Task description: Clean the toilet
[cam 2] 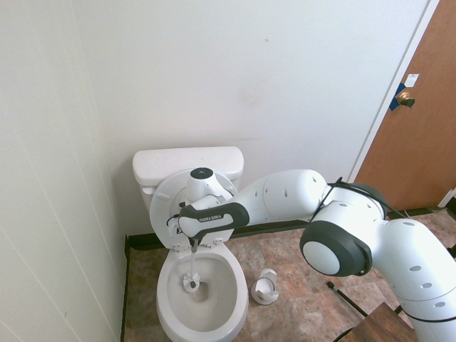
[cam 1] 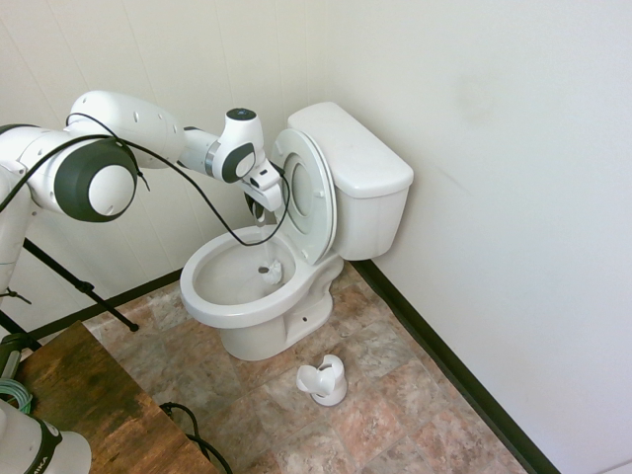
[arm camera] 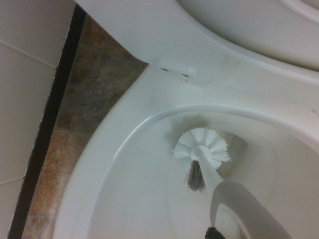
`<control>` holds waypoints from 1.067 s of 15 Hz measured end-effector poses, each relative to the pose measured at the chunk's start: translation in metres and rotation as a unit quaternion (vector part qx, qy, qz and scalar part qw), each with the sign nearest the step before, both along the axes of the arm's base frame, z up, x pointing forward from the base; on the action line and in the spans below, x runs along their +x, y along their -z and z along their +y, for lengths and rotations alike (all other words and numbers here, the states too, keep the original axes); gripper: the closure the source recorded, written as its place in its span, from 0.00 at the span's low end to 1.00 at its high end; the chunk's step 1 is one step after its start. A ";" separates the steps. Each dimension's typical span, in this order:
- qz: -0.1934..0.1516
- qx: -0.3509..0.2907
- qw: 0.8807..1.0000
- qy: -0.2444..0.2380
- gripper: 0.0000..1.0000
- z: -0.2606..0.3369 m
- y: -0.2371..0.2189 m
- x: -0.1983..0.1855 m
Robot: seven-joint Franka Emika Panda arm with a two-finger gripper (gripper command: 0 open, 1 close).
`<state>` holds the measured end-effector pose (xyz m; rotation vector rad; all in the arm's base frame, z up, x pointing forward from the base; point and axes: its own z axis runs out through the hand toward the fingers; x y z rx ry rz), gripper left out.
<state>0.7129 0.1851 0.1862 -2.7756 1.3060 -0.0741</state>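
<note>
The white Franka arm stretches out with bent elbow, wrist lowered, and its tool pointing down, closed.

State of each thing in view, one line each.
Gripper: shut on brush handle
Toilet brush: head down inside the bowl
Toilet seat: raised
Toilet lid: raised
Tank lid: on the tank
Brush holder: upright on floor, without its brush
Door: closed
</note>
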 end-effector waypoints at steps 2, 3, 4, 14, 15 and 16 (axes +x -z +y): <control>0.000 -0.005 1.000 -0.009 1.00 0.012 0.002 -0.003; 0.000 -0.006 1.000 -0.013 1.00 0.018 0.002 -0.005; 0.001 -0.007 1.000 -0.019 1.00 0.025 0.003 -0.008; 0.043 -0.025 0.995 -0.084 1.00 0.042 0.005 -0.099; 0.052 -0.027 0.995 -0.085 1.00 0.030 0.007 -0.109; 0.060 -0.027 0.994 -0.083 1.00 0.016 0.010 -0.117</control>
